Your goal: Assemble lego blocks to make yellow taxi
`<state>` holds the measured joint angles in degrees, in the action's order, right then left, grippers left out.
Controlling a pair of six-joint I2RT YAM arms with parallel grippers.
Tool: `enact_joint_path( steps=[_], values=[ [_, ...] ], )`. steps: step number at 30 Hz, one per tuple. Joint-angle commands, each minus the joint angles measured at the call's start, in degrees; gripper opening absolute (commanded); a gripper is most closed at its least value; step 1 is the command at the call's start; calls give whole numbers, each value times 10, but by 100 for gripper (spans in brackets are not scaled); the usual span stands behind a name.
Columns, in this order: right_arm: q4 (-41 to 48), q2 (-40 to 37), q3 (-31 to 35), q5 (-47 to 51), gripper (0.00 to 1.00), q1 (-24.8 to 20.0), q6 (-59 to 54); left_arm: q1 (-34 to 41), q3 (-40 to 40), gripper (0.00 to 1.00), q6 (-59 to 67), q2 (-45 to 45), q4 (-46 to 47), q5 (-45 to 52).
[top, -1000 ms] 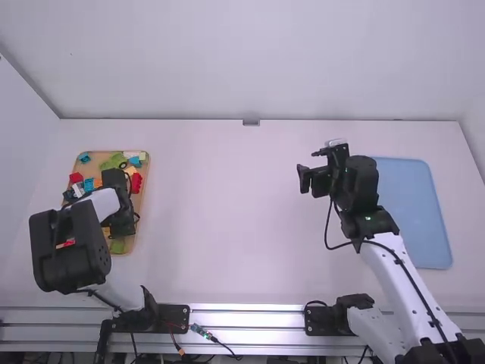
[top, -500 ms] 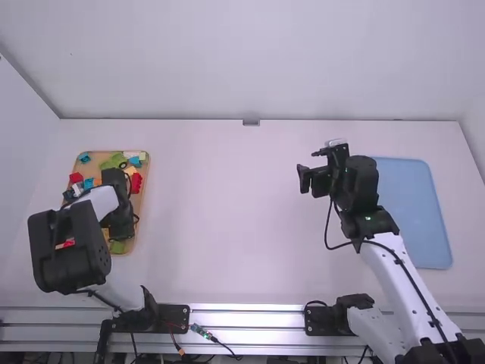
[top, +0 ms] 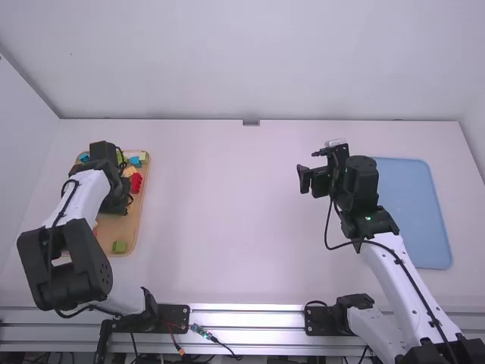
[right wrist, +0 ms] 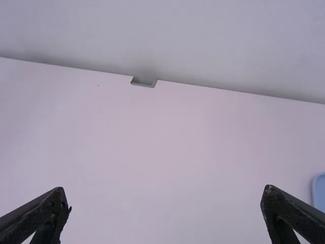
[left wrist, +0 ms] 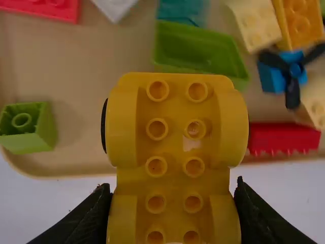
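Left tool (left wrist: pixel 172 195): pinching the big yellow block (left wrist: pixel 177 142).
Big yellow block: between that tool's fingers, over the tray (left wrist: pixel 101 61).
Left arm (top: pixel 87 189): just reached farther out; maybe carrying the taxi's bottom off to build.
Right tool (right wrist: pixel 166 201): spread wide, empty.
Hard to see: big yellow block's cut-off end.

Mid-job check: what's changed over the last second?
The left hand has moved over the wooden tray, away from the fixed camera and slightly left. It holds a yellow piece; I can't tell when it took hold. The right hand and the blue tray stayed put.
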<state>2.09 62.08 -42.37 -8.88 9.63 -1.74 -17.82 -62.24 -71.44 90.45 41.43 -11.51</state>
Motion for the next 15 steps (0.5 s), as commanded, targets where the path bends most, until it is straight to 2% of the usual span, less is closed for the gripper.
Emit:
enact_joint_path(
  steps=[1,6,10,11,12,13,14,15],
  values=[
    [0,3,-23,-3,99,2,5,32,-4,1,100,-19,-13,0],
    [0,3,-23,-3,99,2,5,124,-3,1,250,-52,-71,-16],
    [1,3,-23,-2,99,2,5,196,-3,1,315,-79,-87,-16],
    [1,3,-23,-3,99,2,5,225,-3,1,370,-86,-98,-12],
    [0,3,-23,-3,99,2,4,268,-2,2,478,-90,-115,3],
    [0,3,-23,-3,99,2,4,282,-2,2,515,-90,-119,13],
    [0,3,-23,-3,99,2,4,319,-2,2,620,-89,-122,53],
    [0,2,-23,-3,99,2,5,332,-2,2,654,-89,-120,69]
  ],
)
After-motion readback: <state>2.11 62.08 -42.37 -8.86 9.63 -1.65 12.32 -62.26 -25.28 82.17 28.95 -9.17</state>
